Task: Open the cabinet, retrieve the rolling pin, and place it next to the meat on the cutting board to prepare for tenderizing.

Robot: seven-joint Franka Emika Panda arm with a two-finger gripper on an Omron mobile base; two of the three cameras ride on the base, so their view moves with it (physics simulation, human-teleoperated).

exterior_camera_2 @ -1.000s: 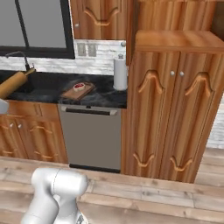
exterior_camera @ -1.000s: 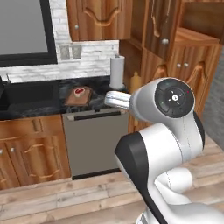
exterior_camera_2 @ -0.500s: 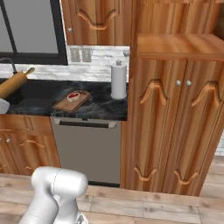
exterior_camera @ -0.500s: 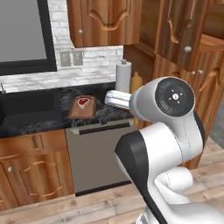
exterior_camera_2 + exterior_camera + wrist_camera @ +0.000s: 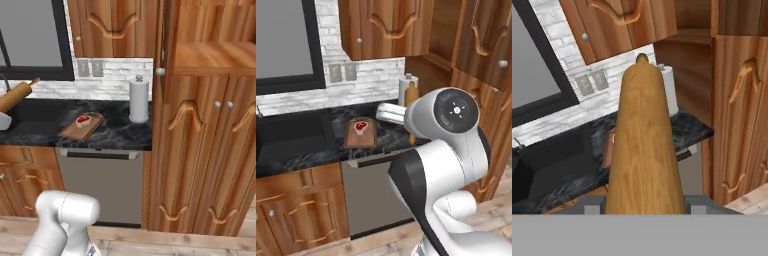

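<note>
The light-tan rolling pin (image 5: 643,150) runs up the middle of the hand view, and my gripper (image 5: 644,206) is shut on its body. From the right base view the rolling pin (image 5: 17,95) slants at the left edge above the gripper (image 5: 2,120). On the black counter lies the cutting board (image 5: 360,135) with the red meat (image 5: 361,126) on it; from the right they are the cutting board (image 5: 82,127) and meat (image 5: 83,119). The pin is held in the air, short of the board. The tall cabinet (image 5: 215,55) stands open, its shelf bare, door (image 5: 487,40) swung out.
A white paper towel roll (image 5: 139,100) stands on the counter right of the board. A dark sink (image 5: 291,136) lies to the board's left, under a window (image 5: 281,45). A grey dishwasher (image 5: 102,185) sits below the counter. The open door edge (image 5: 162,50) juts out.
The whole picture has shifted as the base drove, and the counter and the board now look nearer. The rolling pin stays held in my gripper.
</note>
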